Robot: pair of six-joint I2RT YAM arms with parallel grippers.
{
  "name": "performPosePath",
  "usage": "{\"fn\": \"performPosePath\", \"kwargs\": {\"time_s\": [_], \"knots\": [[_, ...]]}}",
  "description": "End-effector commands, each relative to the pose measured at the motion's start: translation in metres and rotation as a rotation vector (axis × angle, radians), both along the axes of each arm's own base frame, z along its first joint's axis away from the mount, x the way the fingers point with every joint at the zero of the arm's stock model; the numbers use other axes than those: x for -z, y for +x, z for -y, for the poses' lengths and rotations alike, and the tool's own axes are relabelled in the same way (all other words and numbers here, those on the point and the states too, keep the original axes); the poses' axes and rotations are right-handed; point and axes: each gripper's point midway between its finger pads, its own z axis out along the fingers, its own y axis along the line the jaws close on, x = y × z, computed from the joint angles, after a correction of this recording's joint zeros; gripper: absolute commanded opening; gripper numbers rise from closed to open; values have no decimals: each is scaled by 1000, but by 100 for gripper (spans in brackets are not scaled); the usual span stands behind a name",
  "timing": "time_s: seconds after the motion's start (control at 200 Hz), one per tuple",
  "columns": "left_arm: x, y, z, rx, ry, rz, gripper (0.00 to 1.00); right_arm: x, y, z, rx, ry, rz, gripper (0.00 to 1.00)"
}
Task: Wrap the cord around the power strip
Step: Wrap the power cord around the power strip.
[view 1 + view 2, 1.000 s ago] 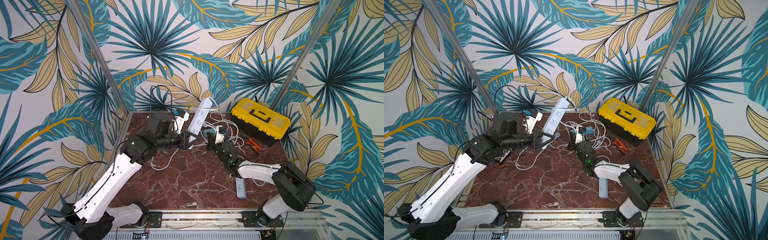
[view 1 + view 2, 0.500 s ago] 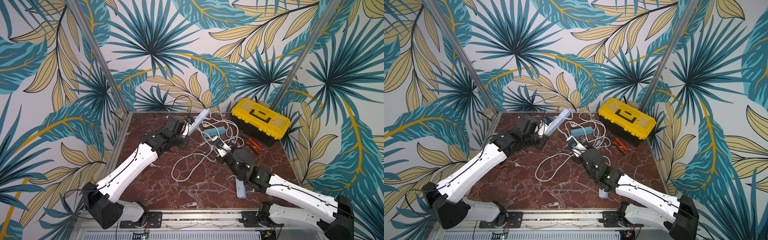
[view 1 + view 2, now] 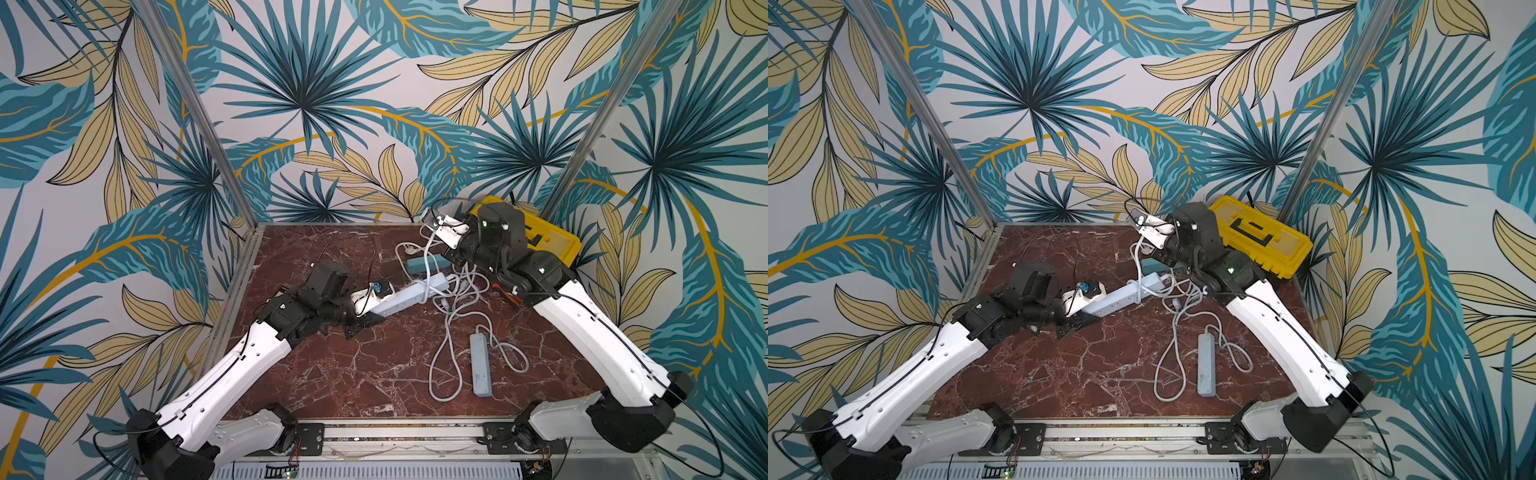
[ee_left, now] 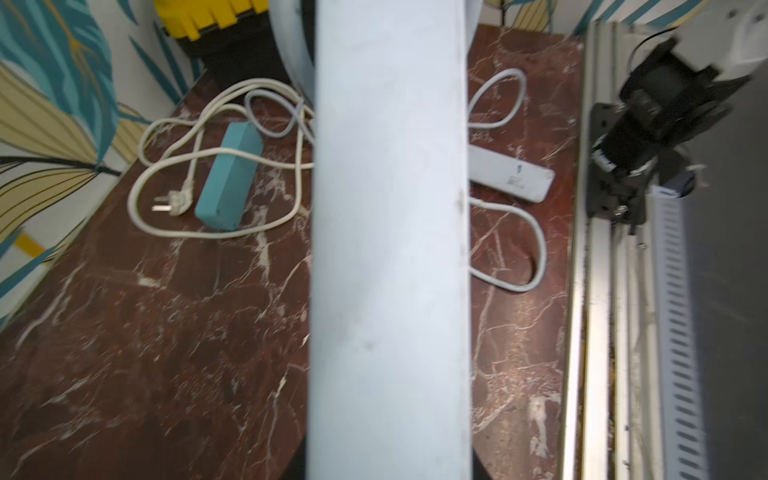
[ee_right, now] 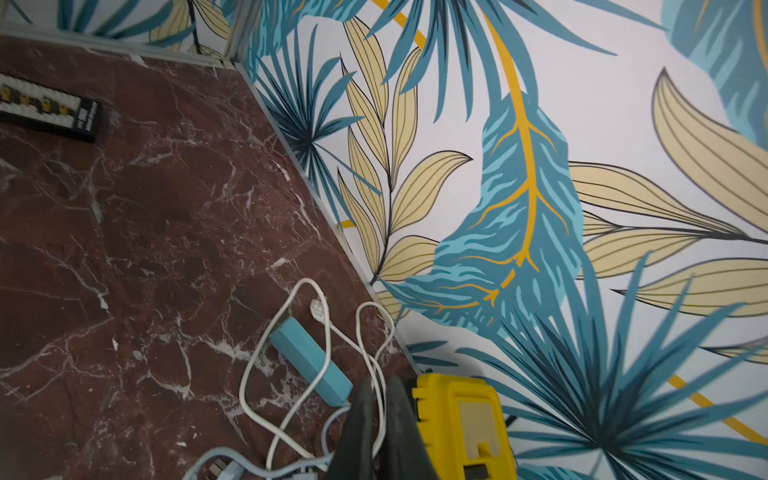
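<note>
The left gripper (image 3: pixel 368 320) firmly clamps the power strip (image 3: pixel 409 293) ahead of it, so that the right gripper (image 5: pixel 380 386), pinching the raised cord (image 3: pixel 427 253), can loop it.

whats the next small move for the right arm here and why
Probably swing the right gripper down past the power strip to lay a turn. It pinches the cord lifted above the strip, the left gripper clamps the strip's near end, and loose cord loops lie beyond its far end.

Red marble tabletop (image 3: pixel 353 374) with grey power strip (image 3: pixel 480 365), teal strip (image 4: pixel 228 174), yellow toolbox (image 3: pixel 1266 249)
</note>
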Motion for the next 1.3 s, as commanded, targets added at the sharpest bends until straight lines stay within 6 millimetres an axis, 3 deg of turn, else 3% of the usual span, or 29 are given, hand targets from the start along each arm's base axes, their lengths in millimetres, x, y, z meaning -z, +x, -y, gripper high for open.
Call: {"fn": "performPosePath", "kwargs": {"time_s": [0.0,0.055,0.125,0.215,0.3,0.466,0.646,0.701,0.776,0.906,1.031,1.121,1.212,1.292], "knots": [[-45,-44,22,267,-199,-34,0,16,15,-20,-162,211,-222,19],[-60,-49,24,296,-240,-40,0,21,32,-27,-203,327,-298,25],[-76,-46,25,297,-274,-16,0,30,58,-32,-191,490,-369,41],[-92,-26,23,223,-317,22,0,42,94,-30,-141,694,-388,54],[-102,-1,19,113,-335,36,0,69,115,-29,-82,805,-419,61],[-115,31,13,-24,-345,32,0,128,131,-21,35,896,-459,72],[-129,55,6,-160,-371,38,0,185,134,-11,165,951,-497,74],[-132,68,0,-236,-387,34,0,202,129,-14,190,961,-515,69],[-133,91,-11,-360,-408,36,0,221,114,-20,227,939,-527,53],[-135,126,-40,-542,-423,29,0,228,76,-35,228,852,-501,26],[-125,155,-66,-663,-409,19,0,222,31,-58,159,600,-477,13],[-107,173,-85,-739,-277,114,0,214,9,-53,150,434,-424,5],[-83,192,-117,-840,-78,179,0,189,-7,-40,138,327,-322,1],[-66,206,-142,-912,53,215,0,162,-28,-40,61,216,-217,0]]}}
